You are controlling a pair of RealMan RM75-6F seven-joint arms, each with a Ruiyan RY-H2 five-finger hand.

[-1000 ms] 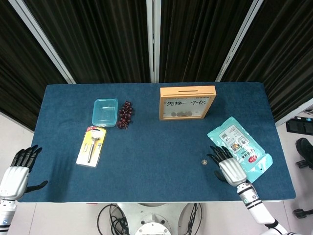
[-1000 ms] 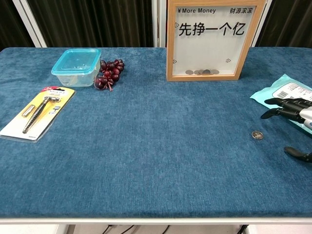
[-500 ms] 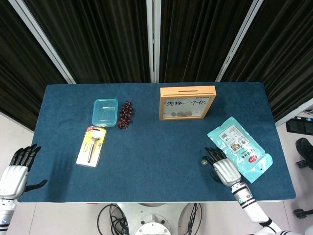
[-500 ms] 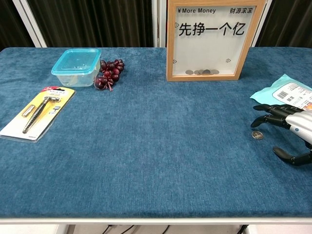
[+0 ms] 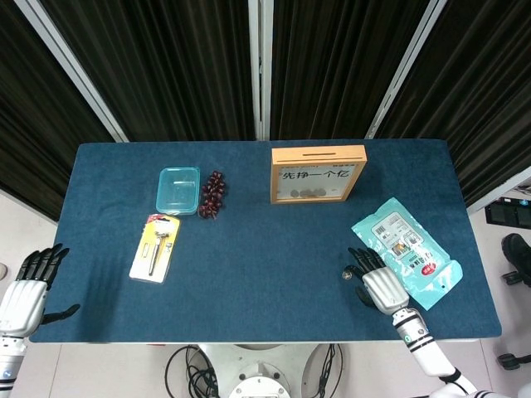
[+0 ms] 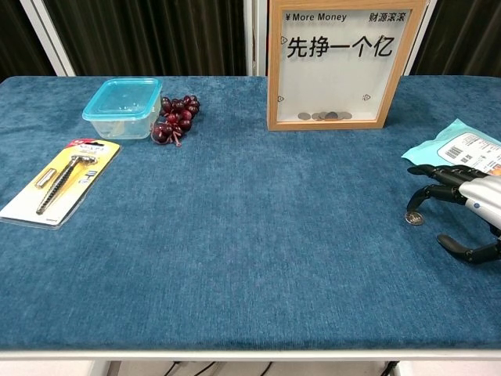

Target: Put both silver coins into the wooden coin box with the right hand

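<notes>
My right hand [image 6: 462, 200] hung low over the table [image 5: 274, 249] near its right side, fingers spread and curved down, holding nothing. Bare blue cloth stretched left of it; the teal packet [image 6: 462, 149] lay just to its right, clear of my wrist. The silver coin [image 6: 413, 218] sat flat on the cloth, with one fingertip [image 6: 410, 206] right at its far edge and my thumb nearer the front. The wooden coin box [image 6: 338, 63] stood upright, far off. My left hand [image 5: 25, 290] hung open past the table's left edge.
</notes>
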